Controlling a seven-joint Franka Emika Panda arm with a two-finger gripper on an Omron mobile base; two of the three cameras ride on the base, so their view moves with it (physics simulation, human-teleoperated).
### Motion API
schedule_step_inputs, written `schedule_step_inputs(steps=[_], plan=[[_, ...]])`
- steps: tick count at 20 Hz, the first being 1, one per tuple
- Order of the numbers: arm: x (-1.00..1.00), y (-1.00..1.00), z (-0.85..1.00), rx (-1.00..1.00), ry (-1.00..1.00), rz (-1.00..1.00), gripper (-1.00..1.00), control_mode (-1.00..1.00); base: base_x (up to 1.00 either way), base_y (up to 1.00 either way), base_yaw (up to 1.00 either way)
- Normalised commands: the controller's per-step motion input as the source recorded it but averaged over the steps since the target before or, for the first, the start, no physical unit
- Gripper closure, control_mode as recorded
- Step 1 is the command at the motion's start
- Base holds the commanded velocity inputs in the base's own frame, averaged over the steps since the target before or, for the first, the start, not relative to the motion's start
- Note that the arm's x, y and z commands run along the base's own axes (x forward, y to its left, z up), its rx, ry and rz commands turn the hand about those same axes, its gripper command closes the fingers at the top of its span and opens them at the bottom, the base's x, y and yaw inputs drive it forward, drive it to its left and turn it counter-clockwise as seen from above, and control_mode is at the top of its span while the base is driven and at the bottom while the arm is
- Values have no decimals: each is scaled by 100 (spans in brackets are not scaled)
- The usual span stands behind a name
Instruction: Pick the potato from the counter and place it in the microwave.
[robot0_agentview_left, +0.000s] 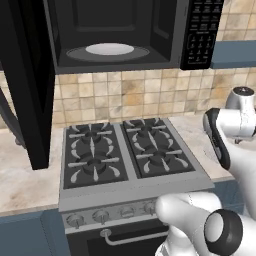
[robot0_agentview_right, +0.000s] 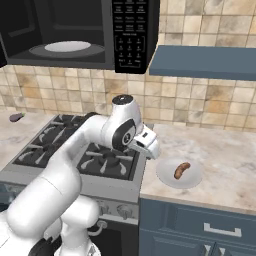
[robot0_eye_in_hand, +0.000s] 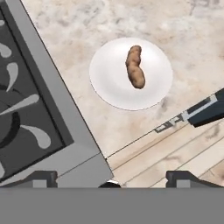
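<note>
Microwave (robot0_agentview_left: 115, 35) up at 11 o'clock above stove (robot0_agentview_left: 127, 155), door swung open, white plate on grey turntable (robot0_agentview_left: 109, 49). Arm bent over stove's right edge. Gripper (robot0_eye_in_hand: 111, 177) hovers above counter (robot0_agentview_right: 220, 150), fingertips set wide apart, nothing between them. Potato (robot0_eye_in_hand: 134, 68) lies on white plate (robot0_eye_in_hand: 105, 83), at 1 o'clock in hand view, right of stove. Looks firm, light, knobbly, matte skin, likely decent grip. Best pinch across narrow waist, jaws square to long axis; may roll on smooth plate.
</note>
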Motion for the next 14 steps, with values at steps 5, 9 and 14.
schedule_step_inputs(steps=[5, 9, 14], plan=[[41, -98, -52, 1, -6, -18, -100, -100, 0, 0, 0], [31, -96, -32, 4, -1, -1, -100, -100, 0, 0, 0], [42, -45, -8, 1, -3, 0, -100, -100, 0, 0, 0]])
